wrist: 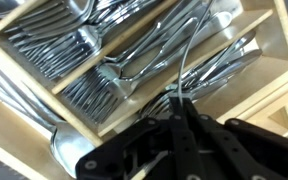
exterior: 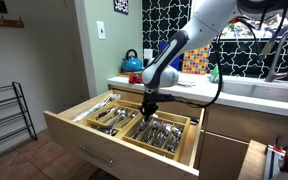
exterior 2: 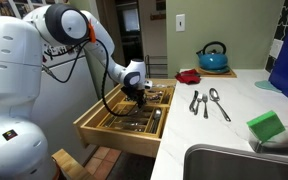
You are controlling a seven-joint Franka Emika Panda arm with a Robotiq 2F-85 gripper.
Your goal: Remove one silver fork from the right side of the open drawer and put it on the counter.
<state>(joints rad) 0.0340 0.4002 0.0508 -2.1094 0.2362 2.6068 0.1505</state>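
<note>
- The gripper sits low in the drawer, below the counter's front edge; its fingers nearly meet around a handle; a firm hold cannot be told
- The silver fork lies straight ahead of the fingertips; its long axis runs roughly along the compartment

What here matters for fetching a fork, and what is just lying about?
Job: shiny silver metal forks, wide pale-wood drawer, pale off-white countertop, black robot fingers.
Lying about: round blue kettle, green block sponge, steel sink.
</note>
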